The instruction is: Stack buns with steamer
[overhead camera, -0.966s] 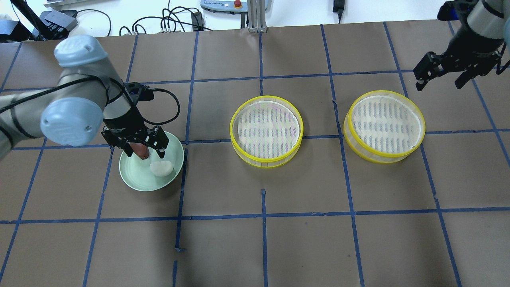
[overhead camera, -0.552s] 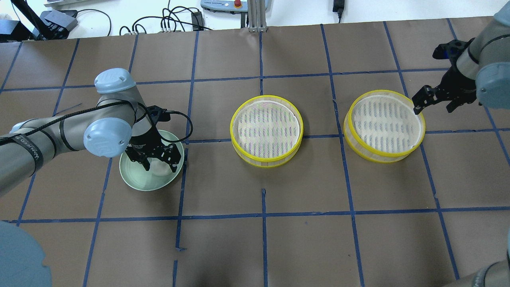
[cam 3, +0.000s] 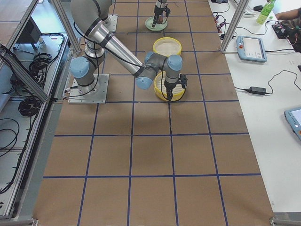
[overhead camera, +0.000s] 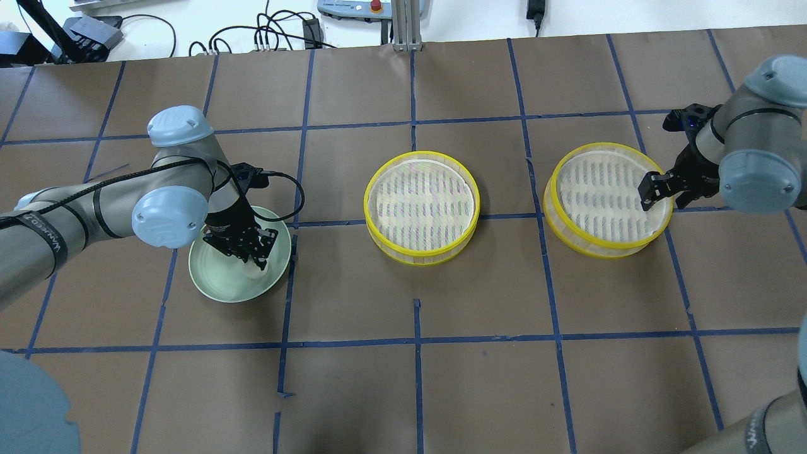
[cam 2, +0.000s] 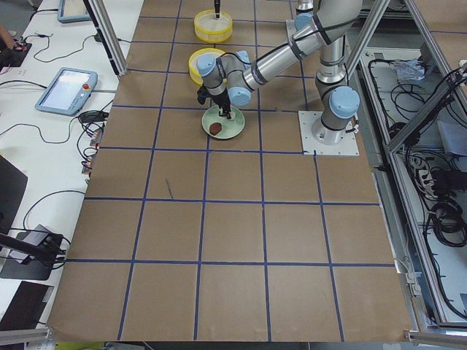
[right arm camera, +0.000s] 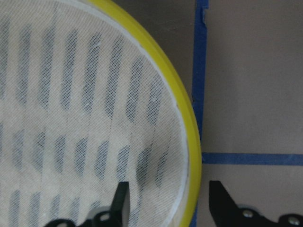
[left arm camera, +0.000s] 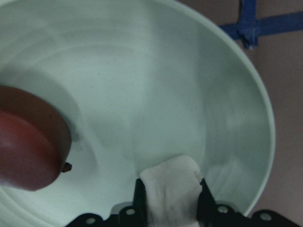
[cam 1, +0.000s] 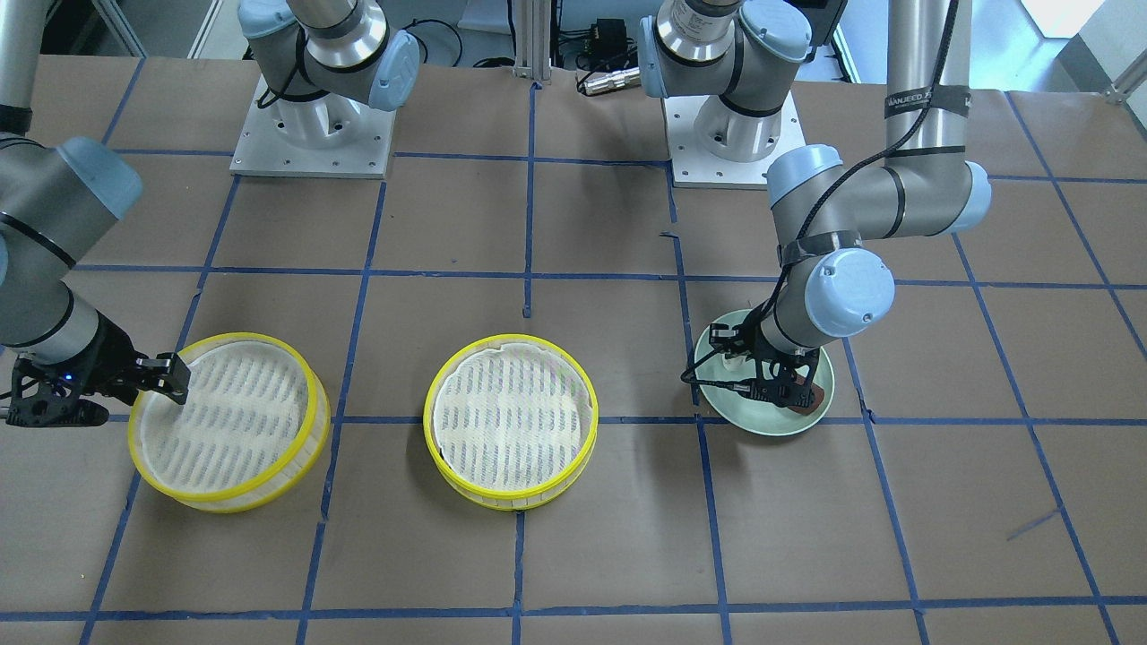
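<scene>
1. Clamped in with the left gripper (left arm camera: 170,189) on the white bun (left arm camera: 173,170): fingers pressed to both its flanks, not spread above it as just before.
2. Not lifted yet. Sits low on the pale green plate (left arm camera: 227,94), close to the rim, apart from the brown bun (left arm camera: 28,146).
3. Passed over the brown bun, then, after hanging above it a second ago. White first, by the look of it.
4. Across the table, swung the right gripper (right arm camera: 168,187) down from the far corner. Gapes wide now, one finger inside and one outside the yellow rim of the end steamer (right arm camera: 189,137).
5. Left the middle steamer (overhead camera: 421,255) alone, well apart from both grippers.
6. Points to a lift and carry for the white bun, probably into a steamer, with a rim pinch pending for the stacking.
</scene>
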Available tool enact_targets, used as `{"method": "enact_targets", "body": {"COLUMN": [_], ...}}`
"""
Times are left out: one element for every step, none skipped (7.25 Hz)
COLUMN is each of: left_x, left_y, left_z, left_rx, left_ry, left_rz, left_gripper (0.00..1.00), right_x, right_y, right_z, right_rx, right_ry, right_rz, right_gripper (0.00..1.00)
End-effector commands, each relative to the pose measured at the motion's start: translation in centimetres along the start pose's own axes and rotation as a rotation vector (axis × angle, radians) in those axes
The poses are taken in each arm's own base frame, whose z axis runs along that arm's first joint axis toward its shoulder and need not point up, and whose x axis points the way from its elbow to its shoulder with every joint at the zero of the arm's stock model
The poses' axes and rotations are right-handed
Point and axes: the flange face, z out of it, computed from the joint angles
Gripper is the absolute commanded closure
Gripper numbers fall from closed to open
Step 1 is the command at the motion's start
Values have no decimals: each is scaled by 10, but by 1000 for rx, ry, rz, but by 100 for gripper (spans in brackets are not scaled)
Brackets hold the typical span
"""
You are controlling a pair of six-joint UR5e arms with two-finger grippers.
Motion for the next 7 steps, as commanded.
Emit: {"method": "enact_targets", "body": {"left_x": [28, 75, 130, 171, 208, 226, 226], "left_y": [-9, -17, -20, -26, -38, -52, -56], "left_z": [-61, -90, -95, -86, -77, -67, -67], "left_rx": [28, 31, 4, -51, -41, 29, 58], "left_ry": [70, 175, 266, 368, 466, 496, 506], "left_rz": [-230, -357, -521, -623, -700, -708, -693], "left_gripper": [98, 96, 93, 93, 91, 39, 0], "right_x": [3, 6, 8, 2, -5, -14, -38], "right_y": [-4, -11, -19, -16, -14, -13, -14], "right_z": [-13, -28, -53, -77, -96, -104, -120], "right_rx": [20, 46, 74, 70, 82, 87, 95], "right_ry": [13, 26, 42, 35, 40, 39, 40], "right_rz": [11, 12, 46, 45, 42, 48, 79], "right_gripper": [94, 95, 95, 95, 95, 94, 94]}}
